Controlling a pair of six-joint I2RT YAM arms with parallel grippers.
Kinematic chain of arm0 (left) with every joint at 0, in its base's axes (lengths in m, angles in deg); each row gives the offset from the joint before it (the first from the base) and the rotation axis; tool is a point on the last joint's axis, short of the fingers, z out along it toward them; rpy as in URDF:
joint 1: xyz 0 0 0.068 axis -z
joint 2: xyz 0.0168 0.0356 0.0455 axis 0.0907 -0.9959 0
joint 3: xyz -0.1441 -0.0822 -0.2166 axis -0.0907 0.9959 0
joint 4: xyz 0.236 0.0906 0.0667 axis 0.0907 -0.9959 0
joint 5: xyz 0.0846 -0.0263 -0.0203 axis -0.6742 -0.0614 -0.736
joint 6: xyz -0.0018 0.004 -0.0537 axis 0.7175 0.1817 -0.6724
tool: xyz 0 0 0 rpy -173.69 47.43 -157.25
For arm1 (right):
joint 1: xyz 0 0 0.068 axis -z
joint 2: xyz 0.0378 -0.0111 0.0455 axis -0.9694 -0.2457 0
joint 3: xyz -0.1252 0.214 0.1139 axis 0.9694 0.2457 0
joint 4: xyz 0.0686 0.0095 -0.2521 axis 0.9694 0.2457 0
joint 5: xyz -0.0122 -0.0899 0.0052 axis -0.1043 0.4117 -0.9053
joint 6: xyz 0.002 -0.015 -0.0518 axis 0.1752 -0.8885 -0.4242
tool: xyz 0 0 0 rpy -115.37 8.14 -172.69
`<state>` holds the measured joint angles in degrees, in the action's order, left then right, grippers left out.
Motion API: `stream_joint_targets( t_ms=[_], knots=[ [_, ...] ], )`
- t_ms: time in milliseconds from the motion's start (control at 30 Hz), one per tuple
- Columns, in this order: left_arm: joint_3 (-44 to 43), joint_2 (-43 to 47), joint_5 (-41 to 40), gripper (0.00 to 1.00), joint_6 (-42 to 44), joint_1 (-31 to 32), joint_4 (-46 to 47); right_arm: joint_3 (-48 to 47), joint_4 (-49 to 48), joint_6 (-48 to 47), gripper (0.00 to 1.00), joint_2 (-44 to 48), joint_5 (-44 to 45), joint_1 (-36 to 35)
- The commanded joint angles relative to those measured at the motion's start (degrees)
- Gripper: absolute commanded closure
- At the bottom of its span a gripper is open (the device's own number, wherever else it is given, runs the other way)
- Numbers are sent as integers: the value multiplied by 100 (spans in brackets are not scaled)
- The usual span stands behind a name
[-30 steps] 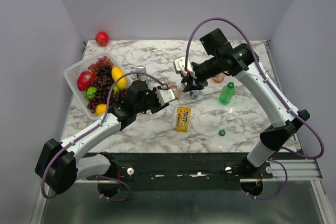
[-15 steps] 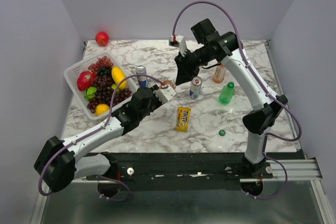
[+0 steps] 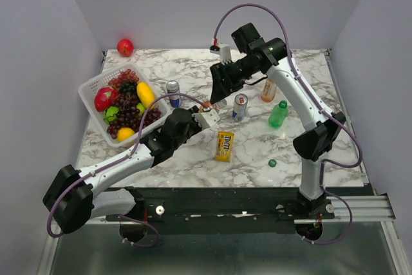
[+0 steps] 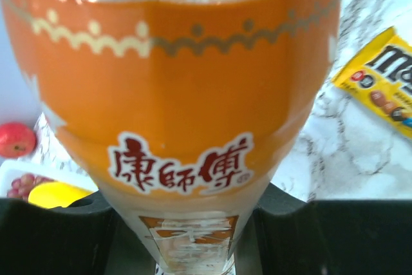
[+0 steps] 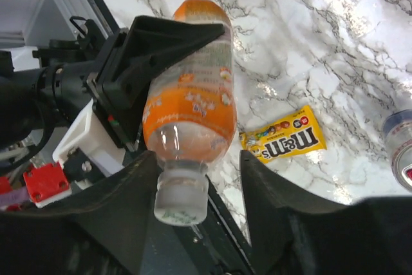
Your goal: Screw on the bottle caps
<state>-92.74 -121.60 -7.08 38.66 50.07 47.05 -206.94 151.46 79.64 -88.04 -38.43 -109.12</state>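
3 btls (image 3: 278, 114) (image 3: 268, 93) (image 5: 190, 104), 2 cans (image 3: 172, 91) (image 3: 239, 106), 1 basket (image 3: 95, 80)

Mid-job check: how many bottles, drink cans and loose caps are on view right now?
Bottles: 3 (held orange bottle, standing orange bottle, green bottle)
Drink cans: 2 (blue can, silver can)
Loose caps: 1 (green cap)
Total: 6

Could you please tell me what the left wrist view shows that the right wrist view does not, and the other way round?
Only the left wrist view: a round red apple and a yellow fruit at the left edge. Only the right wrist view: the small white plastic screw cap, the open right gripper straddling it, and a silver drink can. Both: the clear plastic bottle of orange drink clamped in the left gripper, the yellow candy packet and the white marble table.
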Motion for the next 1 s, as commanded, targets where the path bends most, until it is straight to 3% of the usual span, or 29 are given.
stream_joint_targets(
  t_ms=[0,100,200,267,333,367,433,500,967],
  knots=[
    [-204,-58,652,100,79,75,13,-259,31,-275,28,162,59,187],
    [-371,-128,1021,100,-44,-30,-269,-128,49,-679,20,496,147,328],
    [-529,-225,1758,100,61,-188,-672,-101,5,-1740,21,804,-106,477],
    [-652,-269,2293,100,193,-346,-858,82,180,-3390,26,1214,-580,513],
    [-792,-357,3137,100,491,-644,-1157,1343,-37,-5029,27,1829,-1213,522],
    [-854,-392,3384,100,614,-732,-1262,1880,-700,-5309,25,2511,-1320,513],
    [-986,-480,3825,100,939,-830,-1596,3274,-1485,-5731,22,3175,-1417,495],
    [-1205,-585,4088,100,1142,-865,-1999,3729,-1867,-6110,20,3588,-1331,382],
    [-1364,-577,4459,100,1178,-865,-2010,3775,-1112,-7552,31,3336,-1066,-93]
  ],
)
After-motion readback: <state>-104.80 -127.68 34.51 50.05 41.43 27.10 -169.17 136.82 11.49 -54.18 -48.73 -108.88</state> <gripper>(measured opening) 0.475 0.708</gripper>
